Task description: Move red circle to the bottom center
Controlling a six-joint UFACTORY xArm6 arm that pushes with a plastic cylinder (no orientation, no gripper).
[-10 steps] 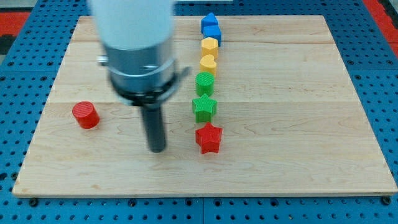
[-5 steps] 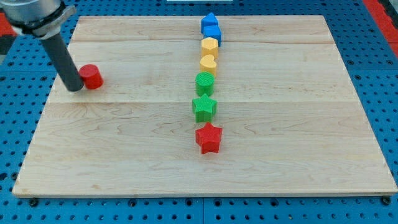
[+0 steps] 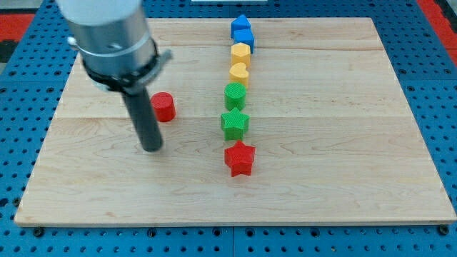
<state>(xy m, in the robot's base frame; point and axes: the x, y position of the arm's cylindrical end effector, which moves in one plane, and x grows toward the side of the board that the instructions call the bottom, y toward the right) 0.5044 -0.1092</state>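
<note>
red circle [image 3: 163,106] just behind my tip [image 3: 151,148], column right

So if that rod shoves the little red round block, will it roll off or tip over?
Probably neither. The red circle stands on its flat end and looks squat, so it should slide upright over the smooth wooden board. An off-centre push from my tip, now below-left of it, might swing it sideways.

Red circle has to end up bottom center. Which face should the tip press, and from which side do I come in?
Press the red circle on its upper-left wall, coming from the view's top-left. It stands upright, so push low on its round side, centred. My tip now sits below and slightly left of it, the wrong side.
</note>
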